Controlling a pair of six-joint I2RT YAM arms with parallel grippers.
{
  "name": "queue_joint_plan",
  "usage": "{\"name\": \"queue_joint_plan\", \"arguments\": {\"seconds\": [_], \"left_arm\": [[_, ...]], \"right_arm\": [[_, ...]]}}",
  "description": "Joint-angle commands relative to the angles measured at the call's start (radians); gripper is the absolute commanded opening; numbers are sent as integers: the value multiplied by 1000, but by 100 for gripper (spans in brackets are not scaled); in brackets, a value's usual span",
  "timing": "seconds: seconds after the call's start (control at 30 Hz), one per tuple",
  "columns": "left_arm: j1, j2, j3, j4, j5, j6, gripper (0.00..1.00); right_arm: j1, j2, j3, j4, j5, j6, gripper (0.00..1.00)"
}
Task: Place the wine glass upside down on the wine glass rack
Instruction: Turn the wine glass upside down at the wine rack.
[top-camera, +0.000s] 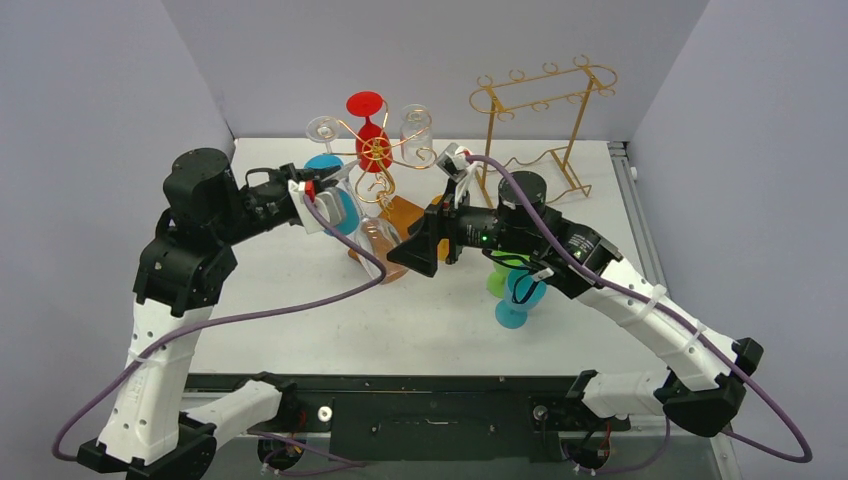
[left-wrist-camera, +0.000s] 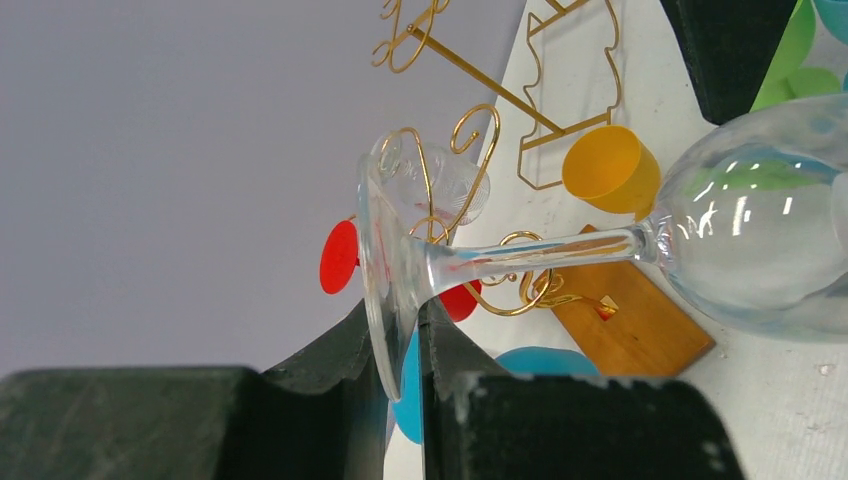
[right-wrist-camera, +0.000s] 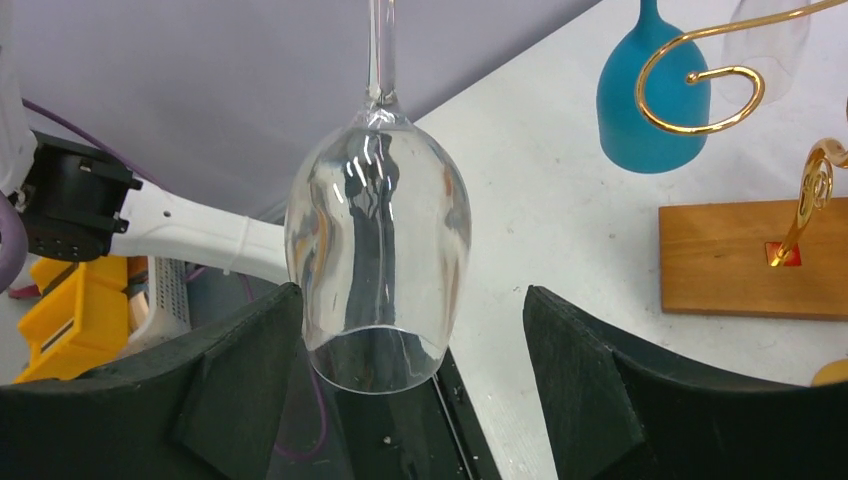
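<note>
My left gripper (top-camera: 312, 192) is shut on the foot of a clear wine glass (top-camera: 372, 240); in the left wrist view the fingers (left-wrist-camera: 340, 365) pinch the foot's rim (left-wrist-camera: 380, 260), with stem and bowl reaching right. The glass hangs bowl-down beside the wine glass rack (top-camera: 377, 150), a gold spiral tree on a wooden base (left-wrist-camera: 640, 325). My right gripper (top-camera: 418, 250) is open around the bowl (right-wrist-camera: 378, 250), which sits close to the left finger (right-wrist-camera: 250, 360) and apart from the right one. The rack's base also shows in the right wrist view (right-wrist-camera: 745, 258).
A red glass (top-camera: 368, 125), a blue glass (top-camera: 330, 200) and two clear glasses (top-camera: 415, 125) hang on the rack. A taller gold frame rack (top-camera: 540, 100) stands at the back right. Green and blue glasses (top-camera: 515, 295) stand under my right arm. A yellow cup (left-wrist-camera: 610, 170) sits by the base.
</note>
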Motion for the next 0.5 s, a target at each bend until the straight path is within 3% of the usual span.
{"name": "queue_joint_plan", "arguments": {"seconds": [0.0, 0.47], "left_arm": [[-12, -40, -33, 117, 53, 80, 0], [-36, -83, -90, 122, 83, 170, 0]], "right_arm": [[18, -43, -65, 147, -1, -58, 76], [35, -43, -164, 285, -101, -43, 77]]}}
